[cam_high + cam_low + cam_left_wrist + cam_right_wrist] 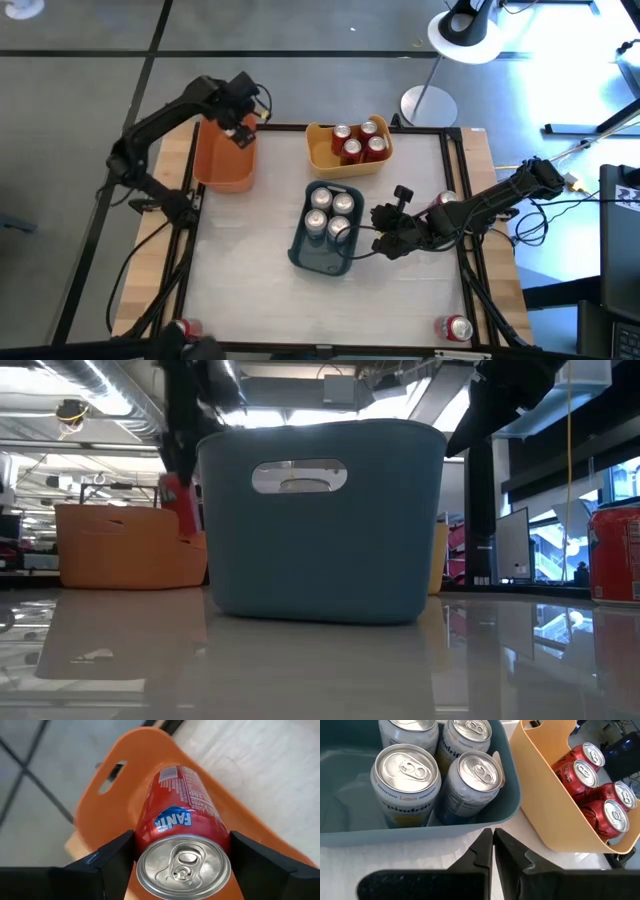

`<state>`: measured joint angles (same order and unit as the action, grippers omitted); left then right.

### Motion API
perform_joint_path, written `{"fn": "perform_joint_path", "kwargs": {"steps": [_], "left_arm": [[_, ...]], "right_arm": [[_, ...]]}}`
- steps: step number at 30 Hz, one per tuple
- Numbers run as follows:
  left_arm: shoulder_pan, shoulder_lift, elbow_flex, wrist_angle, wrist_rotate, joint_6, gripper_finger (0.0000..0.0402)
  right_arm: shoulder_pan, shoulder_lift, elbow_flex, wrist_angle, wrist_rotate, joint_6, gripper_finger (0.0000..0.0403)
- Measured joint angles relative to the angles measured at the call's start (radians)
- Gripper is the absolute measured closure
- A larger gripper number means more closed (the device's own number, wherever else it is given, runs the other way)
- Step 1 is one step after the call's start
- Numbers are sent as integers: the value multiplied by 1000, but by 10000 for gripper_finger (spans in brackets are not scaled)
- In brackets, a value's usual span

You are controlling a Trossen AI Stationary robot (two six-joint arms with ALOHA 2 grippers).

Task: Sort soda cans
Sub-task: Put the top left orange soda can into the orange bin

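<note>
Behind blue bin — yellow bin, perhaps.

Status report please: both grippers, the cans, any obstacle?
Left gripper holding Fanta can, above orange bin. Right gripper shut, empty, beside blue-grey bin. No obstacle seen.

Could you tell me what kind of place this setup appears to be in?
Probably a robotics lab or workshop: the low view shows exposed ceiling ducts and monitors behind the table, and the high view shows a framed worktable on a bare grey floor.
</note>
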<state>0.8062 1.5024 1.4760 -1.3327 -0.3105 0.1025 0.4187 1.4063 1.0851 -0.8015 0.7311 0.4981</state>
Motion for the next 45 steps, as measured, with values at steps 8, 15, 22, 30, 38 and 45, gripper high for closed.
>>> {"fn": "perform_joint_path", "kwargs": {"steps": [8,15,22,30,38,45], "left_arm": [[109,170,-8,98,15,36,126],[118,271,-8,132,25,86,126],[119,282,-6,148,20,100,125],[125,283,-6,152,15,87,115],[137,288,-9,143,-42,42,44],[134,267,-9,62,-34,74,34]], "right_arm": [[0,0,0,24,-6,1,384],[0,0,0,31,-11,-5,384],[0,0,0,50,-37,21,384],[0,0,0,50,-61,21,384],[0,0,0,49,-85,28,355],[-15,-4,47,-47,-86,-8,235]]}}
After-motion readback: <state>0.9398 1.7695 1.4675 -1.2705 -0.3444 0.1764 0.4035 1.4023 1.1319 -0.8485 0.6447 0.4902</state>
